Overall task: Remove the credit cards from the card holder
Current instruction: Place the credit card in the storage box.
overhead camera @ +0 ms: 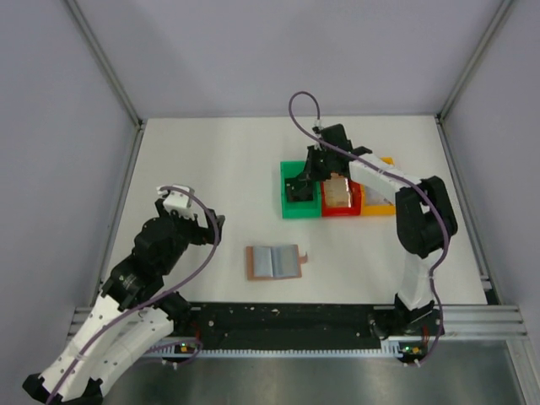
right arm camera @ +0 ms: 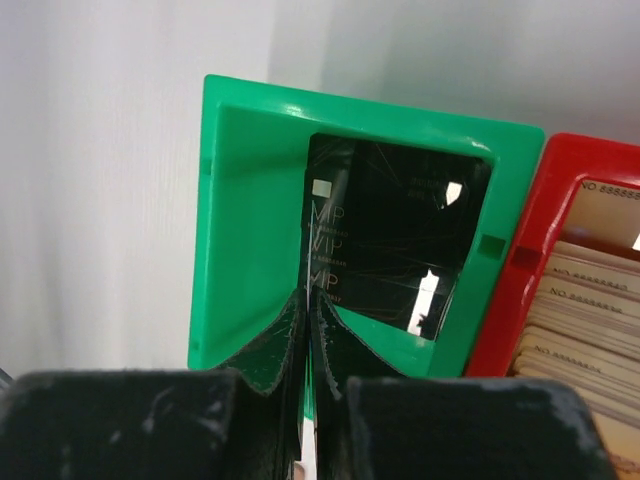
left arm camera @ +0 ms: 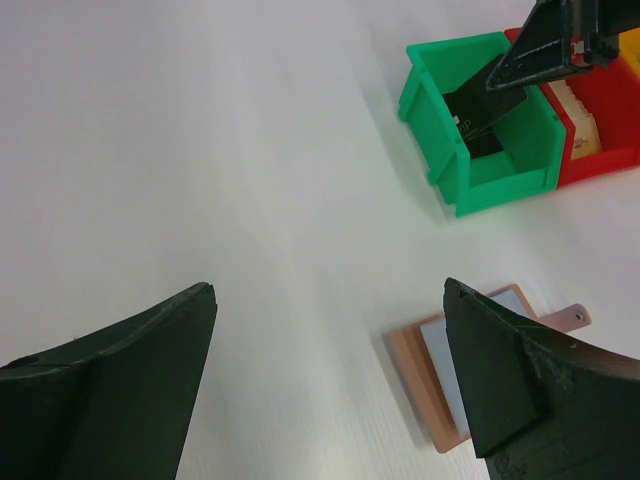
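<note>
The card holder (overhead camera: 272, 262) lies open on the table, blue-grey inner face up, its small brown tab pointing right. In the left wrist view part of it (left arm camera: 437, 352) shows beside the right finger. My left gripper (overhead camera: 191, 219) (left arm camera: 328, 288) hovers open to the left of it, holding nothing. My right gripper (overhead camera: 299, 186) (right arm camera: 307, 292) is above the green bin (overhead camera: 299, 207) (right arm camera: 245, 210), shut on a black credit card (left arm camera: 478, 108) seen edge-on between its fingers. More black credit cards (right arm camera: 400, 240) lie on the bin's floor.
A red bin (overhead camera: 341, 202) (right arm camera: 520, 290) filled with beige cards stands right of the green one, and a yellow bin (overhead camera: 380, 205) beyond that. Grey walls enclose the table on three sides.
</note>
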Controlling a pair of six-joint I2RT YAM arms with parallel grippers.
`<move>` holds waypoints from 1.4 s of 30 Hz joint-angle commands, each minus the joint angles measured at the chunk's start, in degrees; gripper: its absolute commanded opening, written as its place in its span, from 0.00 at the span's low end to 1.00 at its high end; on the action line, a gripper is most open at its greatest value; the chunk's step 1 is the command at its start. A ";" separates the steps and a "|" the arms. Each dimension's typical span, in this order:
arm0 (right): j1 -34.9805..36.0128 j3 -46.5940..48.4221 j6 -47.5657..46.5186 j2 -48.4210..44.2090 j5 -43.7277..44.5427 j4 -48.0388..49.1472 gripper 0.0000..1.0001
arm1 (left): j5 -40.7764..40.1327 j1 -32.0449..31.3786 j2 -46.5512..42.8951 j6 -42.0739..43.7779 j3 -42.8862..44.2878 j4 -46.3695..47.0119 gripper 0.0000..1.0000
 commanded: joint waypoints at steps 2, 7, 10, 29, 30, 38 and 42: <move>0.87 4.81 2.85 3.87 -2.50 4.26 0.00 | 0.13 0.21 1.10 1.66 0.07 0.30 0.99; 0.96 6.75 4.70 7.04 -2.15 4.17 0.06 | 0.57 0.38 0.93 1.75 -0.28 0.30 0.99; 0.96 6.92 4.79 6.78 0.04 2.86 0.18 | 1.01 0.38 1.10 1.75 -0.19 0.30 0.99; 3.77 -9.05 -1.90 -23.44 6.92 -3.22 0.64 | 23.67 -0.67 10.07 -15.10 -0.18 5.38 0.97; 4.55 -11.94 -1.37 -25.80 5.68 -2.08 0.64 | 24.99 -0.85 10.33 -16.78 -1.24 6.96 0.96; 12.99 -36.20 10.75 -38.91 -4.25 18.38 0.63 | 27.29 -5.50 13.31 -27.07 -9.15 17.51 0.92; 16.16 -43.69 14.45 -38.67 -3.74 25.61 0.61 | 23.70 -9.97 16.73 -30.15 -11.44 22.35 0.87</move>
